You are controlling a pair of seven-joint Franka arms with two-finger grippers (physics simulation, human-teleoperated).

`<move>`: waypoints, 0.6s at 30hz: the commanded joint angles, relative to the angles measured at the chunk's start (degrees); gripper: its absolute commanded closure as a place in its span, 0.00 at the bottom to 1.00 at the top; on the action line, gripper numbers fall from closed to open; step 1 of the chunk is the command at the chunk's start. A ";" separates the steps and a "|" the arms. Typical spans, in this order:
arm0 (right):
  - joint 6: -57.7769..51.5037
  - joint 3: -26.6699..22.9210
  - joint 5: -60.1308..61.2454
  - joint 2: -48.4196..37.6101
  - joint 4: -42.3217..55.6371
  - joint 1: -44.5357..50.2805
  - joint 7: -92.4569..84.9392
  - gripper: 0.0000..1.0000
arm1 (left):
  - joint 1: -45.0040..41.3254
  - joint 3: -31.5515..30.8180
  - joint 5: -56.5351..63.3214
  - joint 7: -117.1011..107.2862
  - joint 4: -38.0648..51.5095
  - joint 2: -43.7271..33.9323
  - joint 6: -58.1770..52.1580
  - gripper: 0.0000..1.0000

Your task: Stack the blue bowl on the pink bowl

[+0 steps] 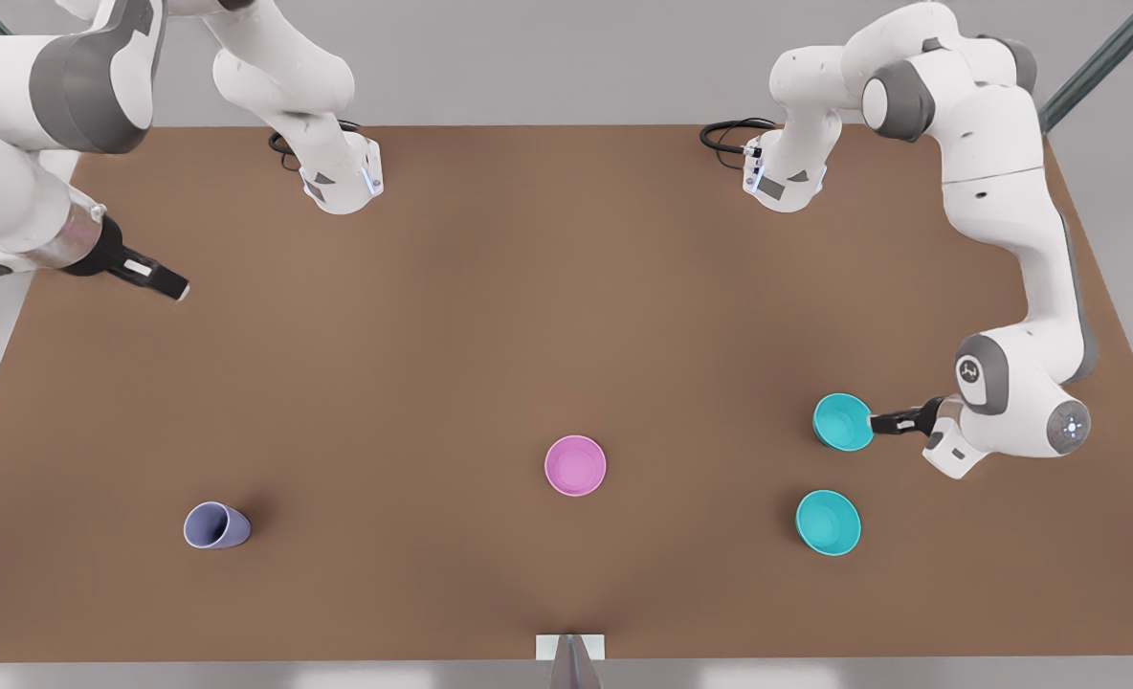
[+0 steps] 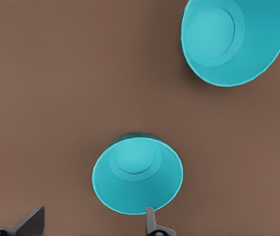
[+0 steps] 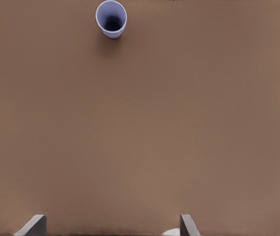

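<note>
The blue bowl (image 1: 842, 421) (image 2: 137, 174), bright turquoise, stands upright on the table at the front view's right. My left gripper (image 1: 876, 421) (image 2: 92, 223) is right beside it, low and open; one fingertip (image 2: 150, 216) is at the bowl's near rim and the other is off to the side of the bowl. The pink bowl (image 1: 575, 465) sits upright near the middle of the table's front part, apart from both grippers. My right gripper (image 1: 177, 287) (image 3: 113, 223) waits open above the table at the front view's far left.
Another turquoise bowl (image 1: 828, 522) (image 2: 236, 39) stands just in front of the blue one. A lavender cup (image 1: 215, 525) (image 3: 111, 18) stands at the front left. The brown table (image 1: 528, 316) spreads bare between the arm bases (image 1: 342, 182) and the bowls.
</note>
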 commanded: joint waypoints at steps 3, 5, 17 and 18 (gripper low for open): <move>-1.84 -0.17 -2.15 -0.07 -1.46 -0.67 -30.73 0.00 | 0.32 0.10 -5.08 30.56 -2.00 2.91 11.02 0.00; -1.93 -0.26 -2.24 0.45 -1.46 -0.67 -30.73 0.00 | 0.67 0.10 -5.08 30.74 -2.00 4.05 11.11 0.00; -2.28 -0.35 -2.15 1.33 -1.55 -0.76 -31.00 0.00 | 0.06 0.01 -9.21 30.21 -2.09 6.07 12.43 0.70; -2.28 -0.26 -2.15 1.33 -1.46 -0.76 -31.00 0.00 | 0.06 0.01 -9.21 30.21 -2.09 5.99 12.34 0.79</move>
